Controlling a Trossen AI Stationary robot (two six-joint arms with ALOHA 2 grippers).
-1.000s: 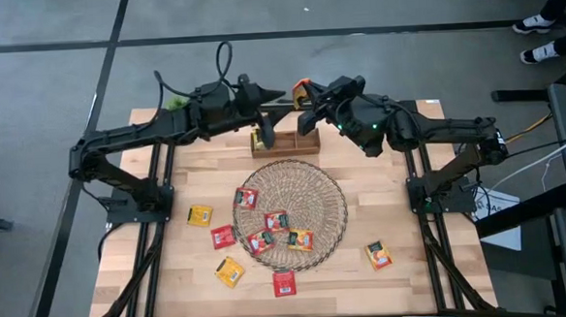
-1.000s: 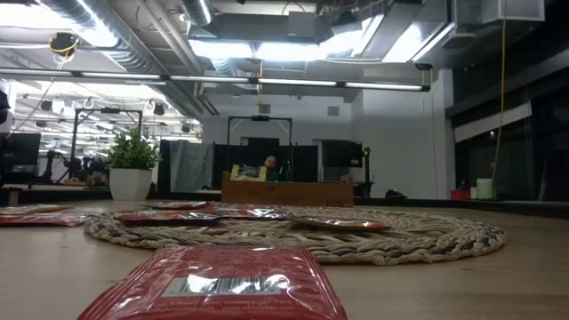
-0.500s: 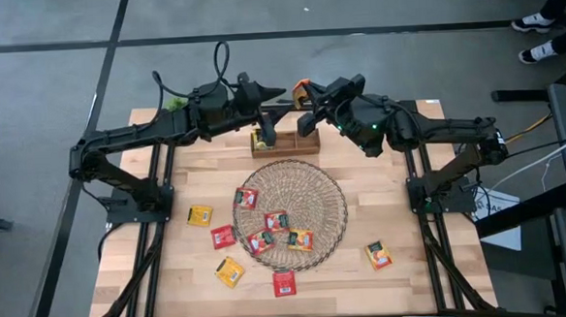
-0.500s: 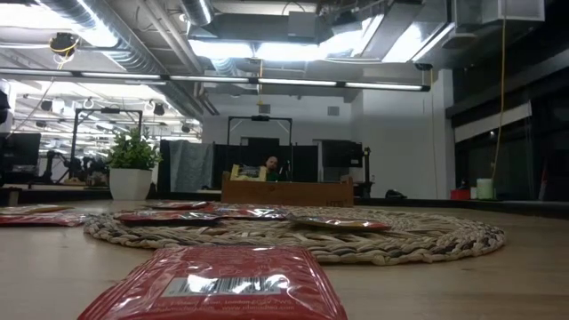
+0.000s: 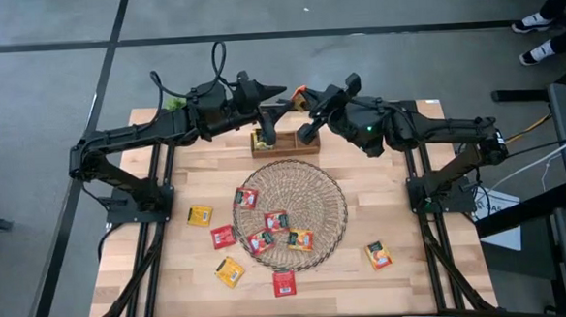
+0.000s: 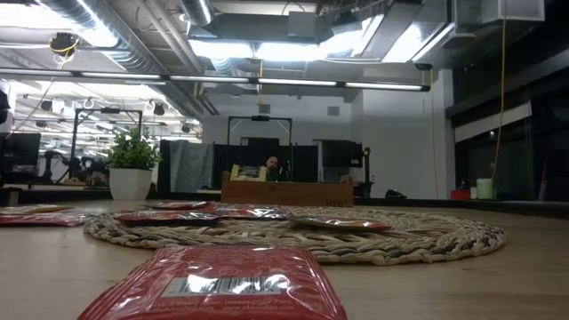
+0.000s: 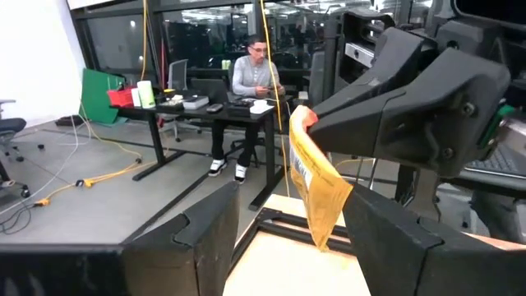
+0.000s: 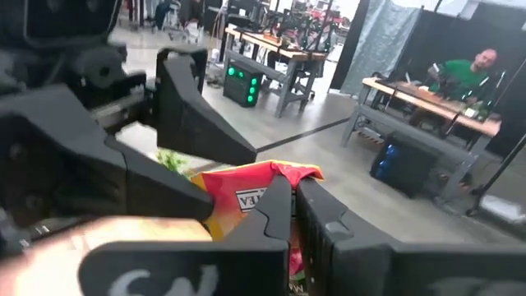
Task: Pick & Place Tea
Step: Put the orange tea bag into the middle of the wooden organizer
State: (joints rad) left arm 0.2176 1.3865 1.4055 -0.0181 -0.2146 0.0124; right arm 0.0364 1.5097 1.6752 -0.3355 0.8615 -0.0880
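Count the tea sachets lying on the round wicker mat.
4, all on the wicker mat: one red sachet by its left edge, another mid-mat, a third at lower left, and an orange sachet near the bottom. None seems hidden.

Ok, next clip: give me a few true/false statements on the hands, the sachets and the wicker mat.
1. The right hand is shut on a tea sachet. True.
2. The left hand is shut on the same sachet. False: it stands open, its fingers either side of it.
3. Both hands are over the wicker mat. False: they meet above the wooden box at the table's far edge.
4. Four sachets lie on the mat. True.
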